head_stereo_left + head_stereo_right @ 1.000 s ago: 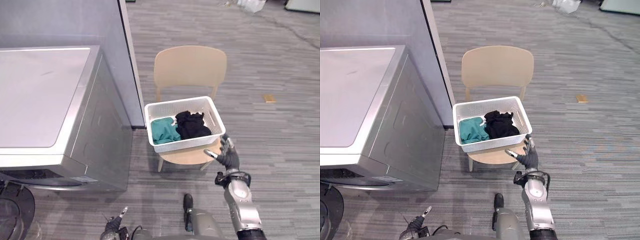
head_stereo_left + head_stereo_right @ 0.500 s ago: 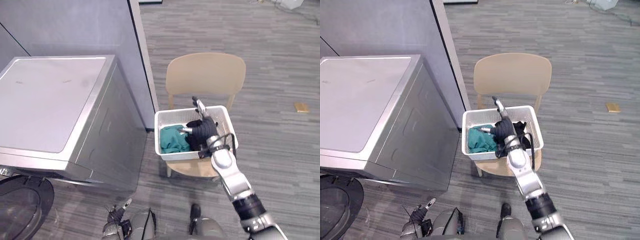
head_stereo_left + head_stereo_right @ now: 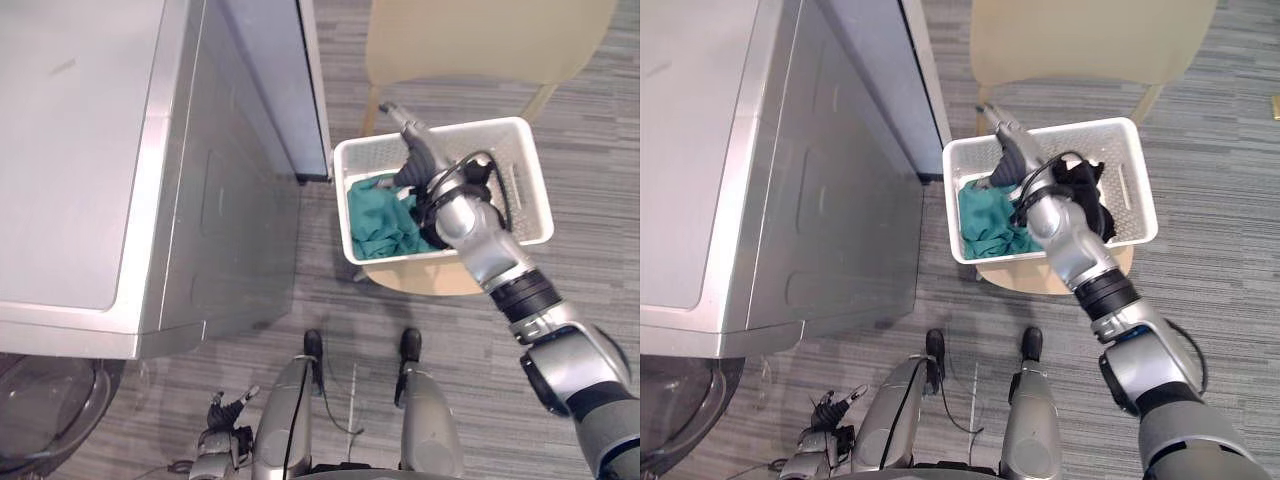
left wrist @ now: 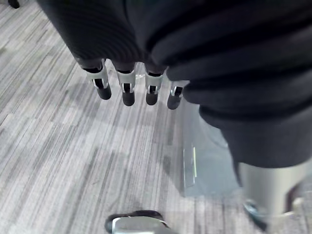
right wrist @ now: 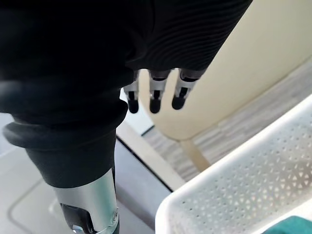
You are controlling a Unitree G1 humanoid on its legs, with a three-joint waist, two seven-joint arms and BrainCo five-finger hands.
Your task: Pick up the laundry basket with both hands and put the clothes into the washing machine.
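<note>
A white laundry basket (image 3: 527,185) rests on the seat of a beige chair (image 3: 480,40). Inside lie a teal cloth (image 3: 378,225) on the left and a black garment (image 3: 1090,200) on the right. My right hand (image 3: 415,150) hovers over the basket's far left part, open, with straight fingers (image 5: 153,97) pointing past the rim toward the chair back. It holds nothing. My left hand (image 3: 225,435) hangs low near the floor, its fingers (image 4: 126,87) straight and open, far from the basket.
The silver washing machine (image 3: 80,150) stands left of the basket, its round door (image 3: 50,410) swung open low at the front. A grey partition wall (image 3: 270,60) runs between the machine and the chair. Grey carpet lies all around.
The camera has tilted down and moved closer. My right hand left the basket's near right corner and reached over the basket to its far left part. The basket has stayed on the chair.
</note>
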